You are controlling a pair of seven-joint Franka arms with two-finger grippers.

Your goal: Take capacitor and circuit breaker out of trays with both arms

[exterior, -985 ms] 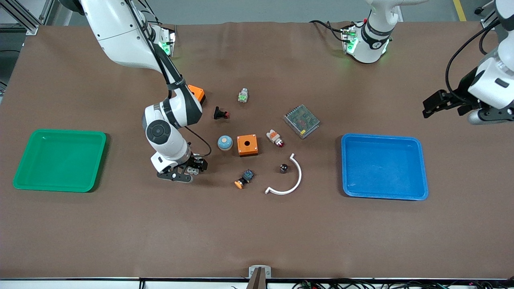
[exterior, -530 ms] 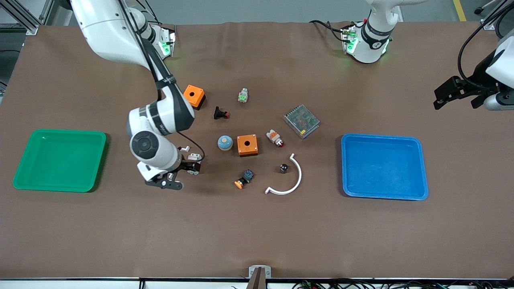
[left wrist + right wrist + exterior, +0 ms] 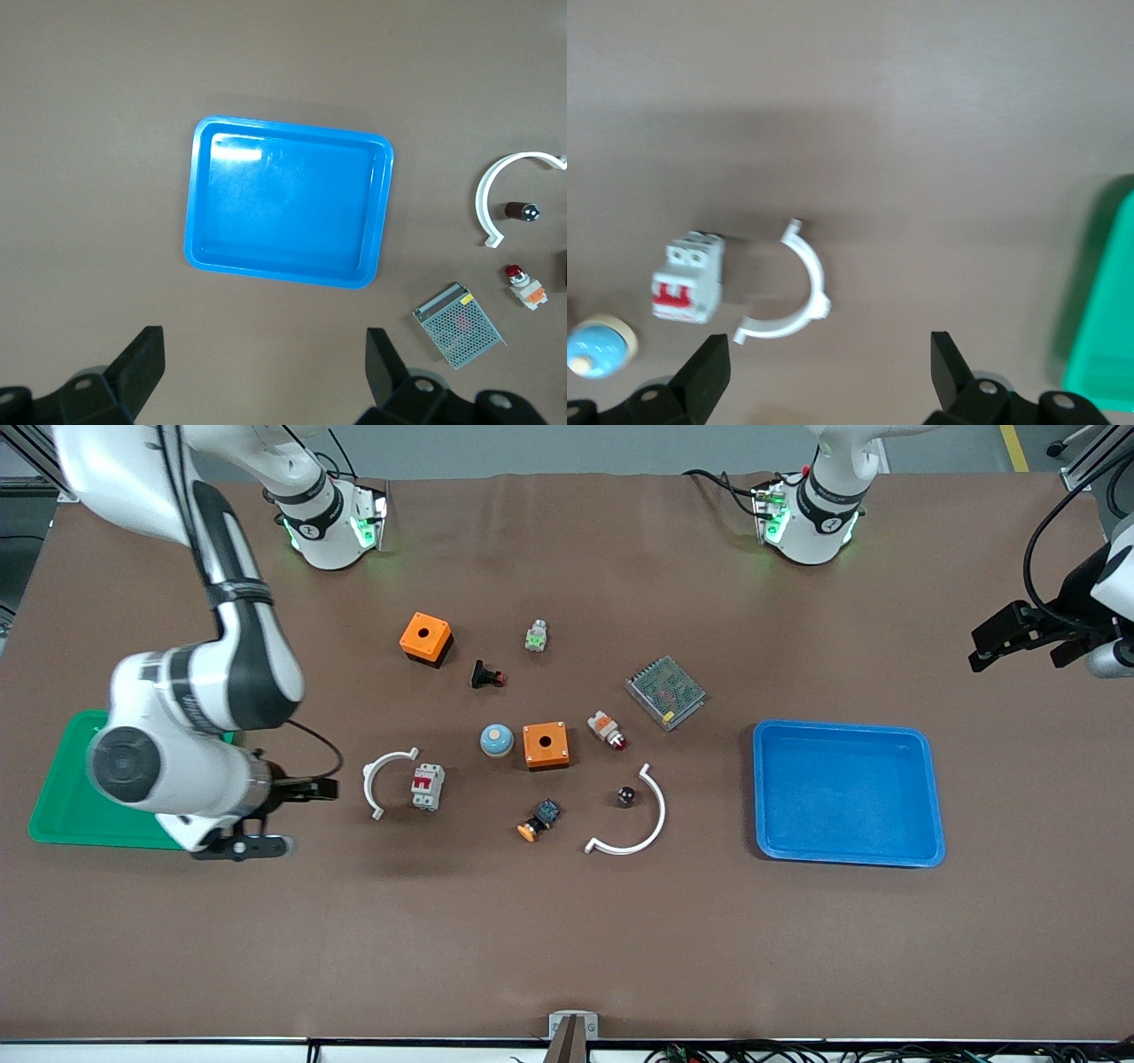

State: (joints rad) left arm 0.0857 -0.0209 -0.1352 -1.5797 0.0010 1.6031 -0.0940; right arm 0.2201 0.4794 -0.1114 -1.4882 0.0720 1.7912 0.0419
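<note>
A brown surface (image 3: 567, 939) carries a green tray (image 3: 62, 797) near the right arm's end and a blue tray (image 3: 846, 855) toward the left arm's end. Between them lie the breaker (image 3: 427, 787) beside a small white arc (image 3: 379, 778), the capacitor (image 3: 626, 796) inside a larger white arc (image 3: 642, 828), two orange boxes (image 3: 545, 746), a blue dome (image 3: 496, 740) and a mesh-covered unit (image 3: 665, 692).

Front cam sits high, facing both bases, whole counter (image 3: 567, 939) in frame. Left wrist cam looks straight down on the blue tray (image 3: 288, 212); right wrist cam hangs lower over the breaker (image 3: 687, 276). Both show up in front too.
</note>
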